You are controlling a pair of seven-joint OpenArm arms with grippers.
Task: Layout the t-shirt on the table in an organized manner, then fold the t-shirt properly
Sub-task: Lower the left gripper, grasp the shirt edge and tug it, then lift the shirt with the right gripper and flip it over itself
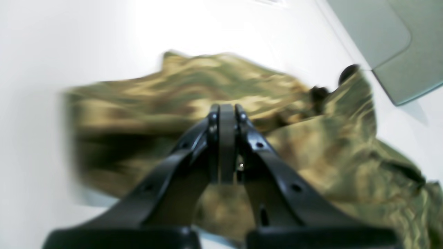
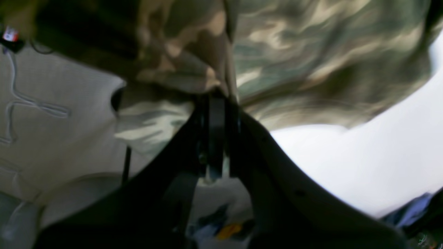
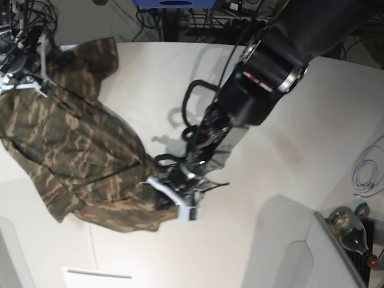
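Draping limp between both arms, the camouflage t-shirt (image 3: 78, 156) sags onto the tabletop (image 3: 288, 156); left end effector (image 3: 174, 191) and right end effector (image 3: 24, 81) pinch its edges (light, floppy cloth; seams grip best).

Left wrist view: t-shirt (image 1: 214, 86) heavily motion-blurred, left edge smeared, pattern unreadable; its right part runs off the frame's right and bottom edges. Dark round thing (image 1: 347, 73) behind the cloth, can't identify.

Right wrist view: everything soft; the cloth fills the top and is cut by the top edge. Right hand (image 2: 216, 100) tips buried in cloth, contact point hidden. Colored clutter (image 2: 225, 230) at the bottom too blurred to name.

Base view: left hand (image 3: 174, 195) tips covered by its own body and the cloth fold. Right hand's tips lost among cables at the frame's left edge. Counter (image 3: 300, 150) cut at the edges. Collar and label not discernible in any view.
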